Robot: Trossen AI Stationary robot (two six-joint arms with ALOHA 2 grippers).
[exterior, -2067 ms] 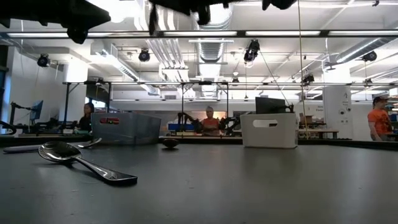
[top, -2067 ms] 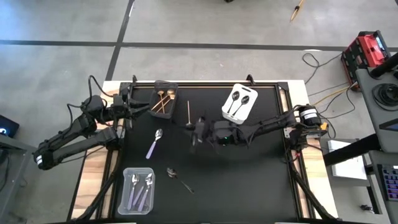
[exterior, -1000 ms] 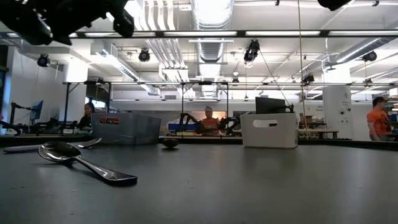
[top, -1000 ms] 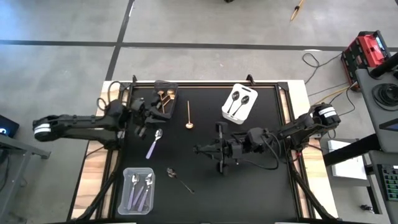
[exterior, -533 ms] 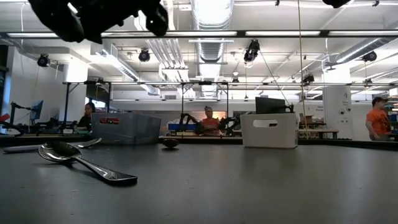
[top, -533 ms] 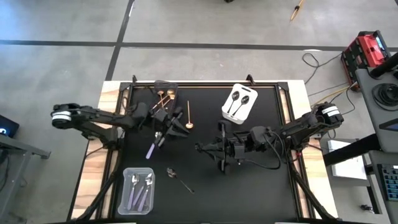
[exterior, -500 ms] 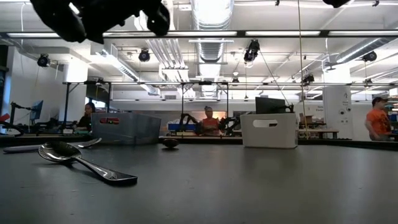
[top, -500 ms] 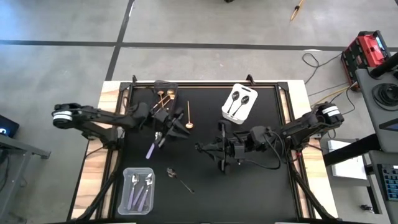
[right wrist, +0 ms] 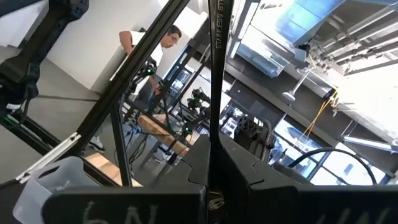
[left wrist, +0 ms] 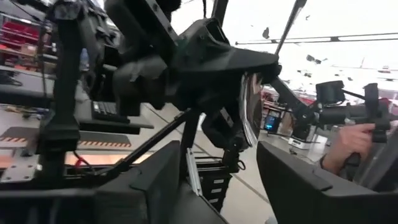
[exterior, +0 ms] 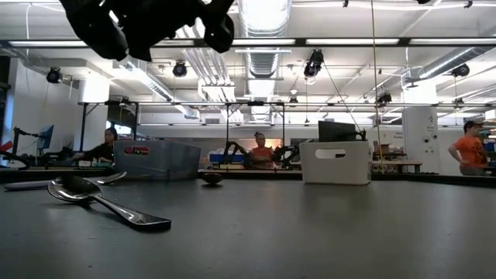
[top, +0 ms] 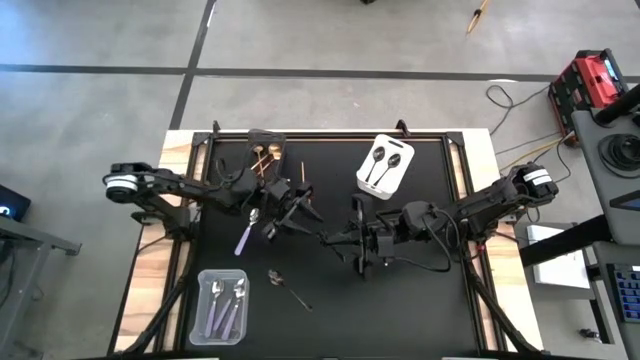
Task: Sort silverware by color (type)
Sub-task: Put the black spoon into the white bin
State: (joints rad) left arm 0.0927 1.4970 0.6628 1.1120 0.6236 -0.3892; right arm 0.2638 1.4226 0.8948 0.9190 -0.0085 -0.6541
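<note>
While the left gripper (top: 298,210) is held above the middle of the black tabletop (top: 420,300), its jaws are seen spread apart in the left wrist view, with nothing between them. The right gripper (top: 335,240) is stretched towards it from the right, its jaws pressed together on a dark spoon (right wrist: 217,74) whose slim handle is seen rising between them in the right wrist view. A lilac-handled spoon (top: 247,231) is left lying on the tabletop just left of the left gripper, and a dark grey spoon (top: 287,287) lies nearer the front edge. Gold spoons (top: 262,158) are gathered in the dark bin (top: 266,160) at the far left, two dark spoons (top: 384,164) in the white bin (top: 386,167) at the far right, and lilac-handled spoons (top: 224,303) in the clear bin (top: 222,306) at the near left.
</note>
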